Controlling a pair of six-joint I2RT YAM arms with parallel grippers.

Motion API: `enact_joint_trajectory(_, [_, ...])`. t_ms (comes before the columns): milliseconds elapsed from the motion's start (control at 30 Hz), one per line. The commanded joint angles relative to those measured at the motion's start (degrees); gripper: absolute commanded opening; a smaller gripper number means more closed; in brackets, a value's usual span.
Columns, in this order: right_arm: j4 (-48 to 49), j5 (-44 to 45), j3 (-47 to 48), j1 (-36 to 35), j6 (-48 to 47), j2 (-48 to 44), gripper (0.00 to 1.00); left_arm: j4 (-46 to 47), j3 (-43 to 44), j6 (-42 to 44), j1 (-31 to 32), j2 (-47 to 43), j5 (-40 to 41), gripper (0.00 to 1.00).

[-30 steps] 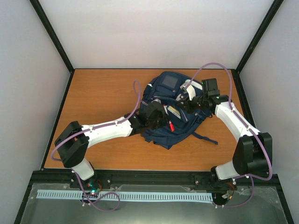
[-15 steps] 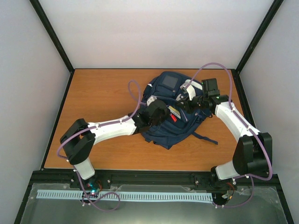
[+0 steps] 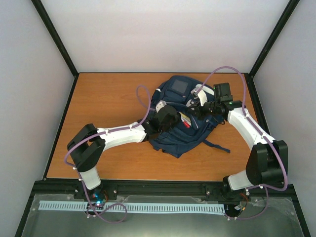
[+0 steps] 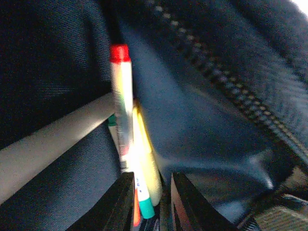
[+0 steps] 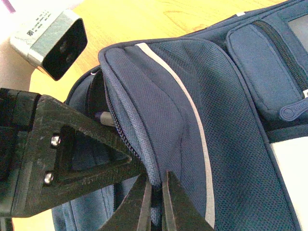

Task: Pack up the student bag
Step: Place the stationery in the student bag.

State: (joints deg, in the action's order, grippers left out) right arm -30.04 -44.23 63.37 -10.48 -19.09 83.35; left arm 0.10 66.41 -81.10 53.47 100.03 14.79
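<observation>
The navy student bag point(image 3: 174, 143) lies at the middle of the table, its front pocket held open. My left gripper point(image 3: 173, 118) reaches into that pocket, its jaws opening at a bundle of pens point(image 4: 139, 163). A white pen with a red cap point(image 4: 121, 91) stands out of the bundle, and its red tip shows in the top view point(image 3: 186, 124). My right gripper point(image 3: 198, 106) is shut on the zipper edge of the pocket flap point(image 5: 144, 154) and holds it up. The left wrist view point(image 4: 151, 179) shows pens and the dark bag lining point(image 4: 216, 120) around the jaws. My right gripper's jaws point(image 5: 156, 182) pinch the fabric.
A pale grey rod-like pen point(image 4: 48, 139) lies inside the pocket to the left of the bundle. The left arm's black gripper body point(image 5: 72, 149) and grey camera box point(image 5: 50, 41) sit close beside the right fingers. Bare orange table point(image 3: 108, 98) spreads left of the bag.
My left gripper has moved a little and turned at the open pocket. The right gripper has kept still, holding the flap.
</observation>
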Motion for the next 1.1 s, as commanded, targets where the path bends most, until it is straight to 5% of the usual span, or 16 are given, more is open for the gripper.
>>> enact_joint_trajectory(0, [0.88,-0.16,1.60,1.16,-0.95,-1.09,0.03,4.38,1.00,3.06,-0.69,-0.98,-1.10,0.26])
enact_joint_trajectory(433, [0.83,-0.33,1.54,1.34,-0.86,-0.60,0.03,-1.45,-2.56,18.34,3.71,-12.00,-17.82,0.36])
enact_joint_trajectory(633, [0.11,-1.00,1.62,1.34,-2.22,0.35,0.03,-16.80,-4.02,33.50,6.29,-22.46,-6.88,0.42])
enact_joint_trajectory(700, [-0.38,-1.19,1.75,1.34,-2.94,0.64,0.03,-21.64,-4.90,36.69,6.21,-25.85,-2.07,0.52])
enact_joint_trajectory(833, [-1.29,-2.74,2.14,1.30,-3.08,0.24,0.03,-27.38,-7.56,37.06,5.20,-32.88,7.36,0.59])
enact_joint_trajectory(1067, [-6.16,-2.96,3.10,-0.62,-6.63,0.37,0.08,-33.15,-9.33,38.22,-1.20,-39.95,8.56,0.74])
